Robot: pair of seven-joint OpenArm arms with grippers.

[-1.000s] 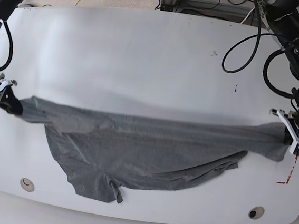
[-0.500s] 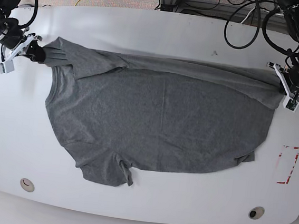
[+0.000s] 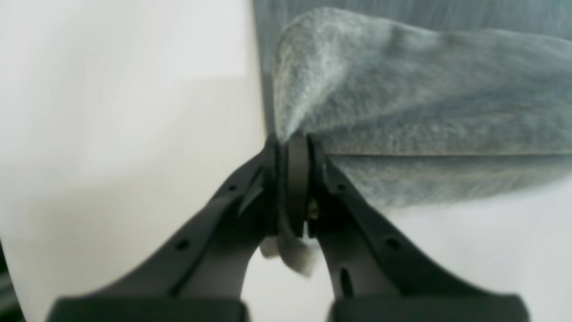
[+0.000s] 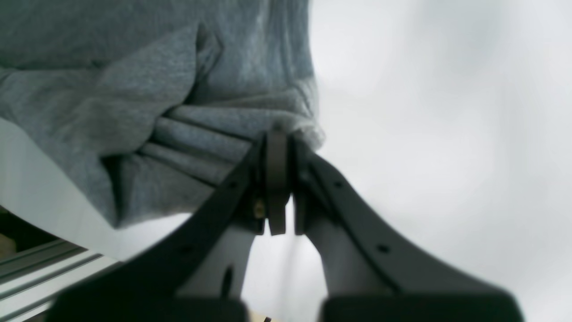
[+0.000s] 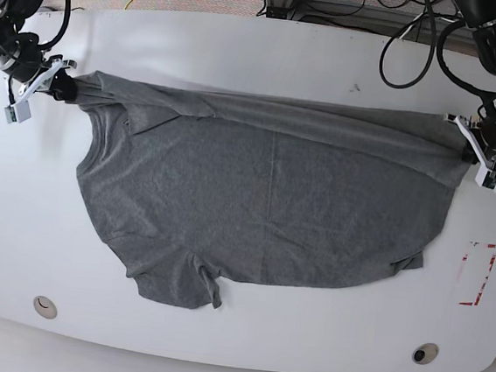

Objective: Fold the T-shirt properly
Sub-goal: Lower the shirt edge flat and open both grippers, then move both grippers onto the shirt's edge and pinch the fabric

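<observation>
Fingers (image 3: 286,179) on the left and right (image 4: 279,179) are pinching the grey T-shirt's (image 5: 265,192) corners shut, white surface (image 5: 207,336) showing all around.

The left jaws (image 3: 292,152) are closed on a bunched edge of the grey T-shirt (image 3: 402,89), a short tip poking out between them. Soft folds run off to the view's right, above the pale table (image 3: 134,147); the upper cloth looks blurred.

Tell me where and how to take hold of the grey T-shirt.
Best gripped at the two ends of the far edge of the T-shirt, coming from the far side: that edge is drawn into a long folded band, while the body spreads flat toward the near side.
</observation>
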